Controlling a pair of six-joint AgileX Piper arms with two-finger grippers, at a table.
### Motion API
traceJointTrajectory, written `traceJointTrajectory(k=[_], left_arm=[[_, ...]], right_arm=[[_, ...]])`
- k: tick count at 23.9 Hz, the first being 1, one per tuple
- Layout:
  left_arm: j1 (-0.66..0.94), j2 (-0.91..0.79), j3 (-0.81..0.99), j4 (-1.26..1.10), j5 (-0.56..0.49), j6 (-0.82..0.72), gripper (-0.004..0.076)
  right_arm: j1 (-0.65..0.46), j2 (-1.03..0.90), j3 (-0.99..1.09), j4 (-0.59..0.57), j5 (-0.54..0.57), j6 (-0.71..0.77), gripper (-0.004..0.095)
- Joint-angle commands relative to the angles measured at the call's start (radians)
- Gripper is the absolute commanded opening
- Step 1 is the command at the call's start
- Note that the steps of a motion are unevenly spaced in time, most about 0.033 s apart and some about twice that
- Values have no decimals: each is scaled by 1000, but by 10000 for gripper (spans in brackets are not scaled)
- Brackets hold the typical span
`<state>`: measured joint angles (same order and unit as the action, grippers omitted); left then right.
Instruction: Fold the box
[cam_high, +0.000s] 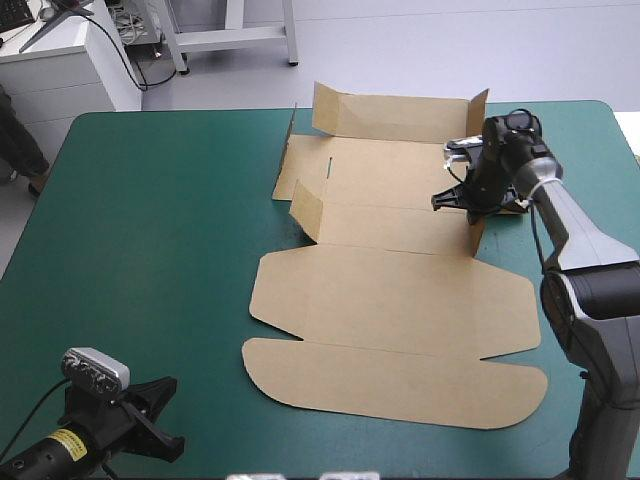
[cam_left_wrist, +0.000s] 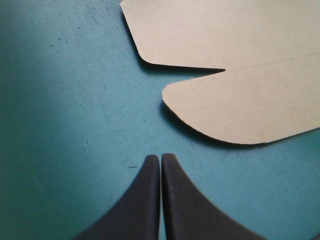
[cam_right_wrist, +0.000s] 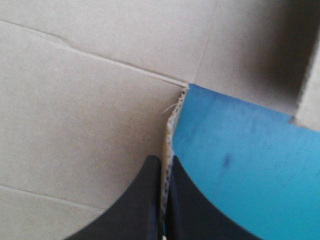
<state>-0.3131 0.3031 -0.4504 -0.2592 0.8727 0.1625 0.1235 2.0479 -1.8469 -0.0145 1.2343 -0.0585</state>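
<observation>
Pinching box (cam_high: 390, 290) edge: right gripper (cam_right_wrist: 162, 160) | left gripper (cam_left_wrist: 160, 157) closed tight | box runs near-to-far

1. L arm (cam_high: 45, 452): low, drawn back, wrist abt level, aimed fwd and slightly toward the R side.
2. L gripper (cam_left_wrist: 160, 159): black fingers pressed together into one pointed arch, nothing between them; tips low and free.
3. R arm (cam_high: 578, 250): stretched well fwd, forearm sloping up to the wrist, wrist bent down and turned in toward the L side.
4. R gripper (cam_right_wrist: 164, 162): fingers all but closed, pinching a thin raised edge of the box (cam_right_wrist: 75, 100); one finger each side of the board, which runs on ahead of the tips.
</observation>
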Motion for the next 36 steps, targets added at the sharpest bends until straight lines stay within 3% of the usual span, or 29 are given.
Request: traceJointTrajectory(k=[1, 2, 3, 7, 9, 12, 24, 32, 36], left_arm=[[1, 11, -28, -21, -63, 2, -8], [1, 11, -28, -21, -63, 2, -8], [1, 11, -28, -21, -63, 2, -8], [1, 11, -28, -23, -63, 2, -8], [1, 11, -28, -23, -63, 2, -8], [1, 11, -28, -23, -63, 2, -8], [1, 11, -28, -23, -63, 2, -8], [1, 11, -28, -23, -63, 2, -8], [1, 11, -28, -23, -63, 2, -8]], right_arm=[[82, 8, -148, -140, 16, -204, -2], [138, 41, -208, -210, 13, -328, -2], [155, 51, -228, -212, 1, -356, -2], [232, 81, -300, -56, -39, -551, -15], [262, 79, -300, 40, 17, -712, -15], [289, 77, -298, 116, 17, -746, -15], [398, 3, -300, 124, 17, -969, -16], [462, -31, -296, 117, 17, -992, -19], [462, -60, -294, 179, 17, -992, -19]])
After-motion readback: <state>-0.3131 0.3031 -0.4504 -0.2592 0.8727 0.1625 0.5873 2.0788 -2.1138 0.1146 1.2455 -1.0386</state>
